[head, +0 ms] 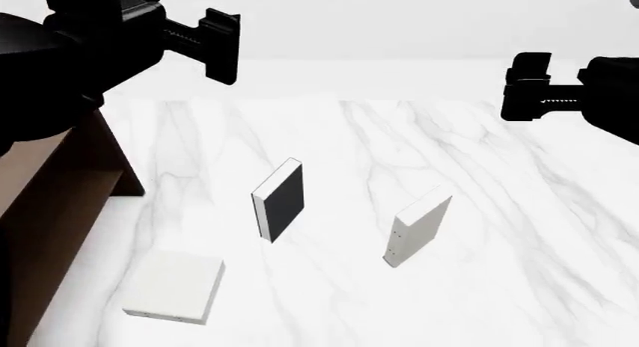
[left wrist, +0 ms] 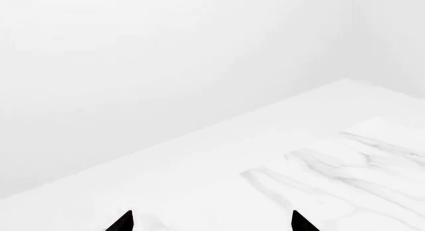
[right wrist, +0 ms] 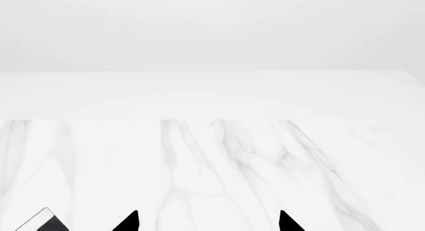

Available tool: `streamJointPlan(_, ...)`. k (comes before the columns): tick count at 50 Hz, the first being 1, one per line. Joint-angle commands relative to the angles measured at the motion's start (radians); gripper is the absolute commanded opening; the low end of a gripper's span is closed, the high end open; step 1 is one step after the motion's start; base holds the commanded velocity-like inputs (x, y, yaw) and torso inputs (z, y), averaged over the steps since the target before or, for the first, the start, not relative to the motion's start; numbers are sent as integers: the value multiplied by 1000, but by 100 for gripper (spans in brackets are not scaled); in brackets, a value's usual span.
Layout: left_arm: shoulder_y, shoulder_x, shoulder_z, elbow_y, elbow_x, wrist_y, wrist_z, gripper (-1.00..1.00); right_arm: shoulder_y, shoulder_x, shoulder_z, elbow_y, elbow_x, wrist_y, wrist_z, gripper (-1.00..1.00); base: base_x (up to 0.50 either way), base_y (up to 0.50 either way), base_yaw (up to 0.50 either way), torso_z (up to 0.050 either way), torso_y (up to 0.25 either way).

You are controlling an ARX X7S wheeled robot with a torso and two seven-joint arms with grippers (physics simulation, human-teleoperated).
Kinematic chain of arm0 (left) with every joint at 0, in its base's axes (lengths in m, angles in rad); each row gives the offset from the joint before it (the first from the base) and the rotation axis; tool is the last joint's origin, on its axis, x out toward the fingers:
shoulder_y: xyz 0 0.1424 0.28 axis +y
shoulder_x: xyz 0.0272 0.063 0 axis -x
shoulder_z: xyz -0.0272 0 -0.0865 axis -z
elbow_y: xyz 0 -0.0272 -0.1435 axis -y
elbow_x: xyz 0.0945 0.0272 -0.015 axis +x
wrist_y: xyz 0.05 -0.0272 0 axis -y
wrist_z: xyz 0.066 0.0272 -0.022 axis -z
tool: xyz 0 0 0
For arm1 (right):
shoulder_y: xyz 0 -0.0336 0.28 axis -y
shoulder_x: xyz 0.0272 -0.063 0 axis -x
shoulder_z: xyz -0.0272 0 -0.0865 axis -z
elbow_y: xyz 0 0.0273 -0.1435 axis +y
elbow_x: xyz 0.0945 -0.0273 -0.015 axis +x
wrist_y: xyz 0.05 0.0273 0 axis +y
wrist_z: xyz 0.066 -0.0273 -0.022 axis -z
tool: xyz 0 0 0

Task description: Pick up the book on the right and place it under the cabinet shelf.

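In the head view the book (head: 417, 229) stands upright on the marble table, right of centre: thin, pale grey-white, spine towards me. The cabinet shelf (head: 50, 205), dark brown wood, shows only partly at the left edge. My right gripper (head: 521, 86) hangs high above the table, beyond and to the right of the book, open and empty. My left gripper (head: 221, 45) is raised at the upper left, above the cabinet's far end, also open and empty. The right gripper (right wrist: 209, 222) and the left gripper (left wrist: 212, 222) each show two spread black tips over bare marble.
A black-covered book (head: 280, 201) stands upright at the table's middle; its corner (right wrist: 43, 222) peeks into the right wrist view. A thicker pale book (head: 175, 286) lies flat near the cabinet's front. The white marble table (head: 499, 212) ends at a far edge before a plain white wall.
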Motion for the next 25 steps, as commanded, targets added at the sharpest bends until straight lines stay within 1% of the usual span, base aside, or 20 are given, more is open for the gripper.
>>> streamJointPlan(1,-1,1,1,-3,-10,-2,-5,100,-15,6,-1,-7,8,-8,2,100,0,0,0,0,-207)
streamJointPlan(25,8,-1,5,-1,-27,5,-14,100,-10,10,-12,-4,11,-10,1,100,0,0,0,0,-207)
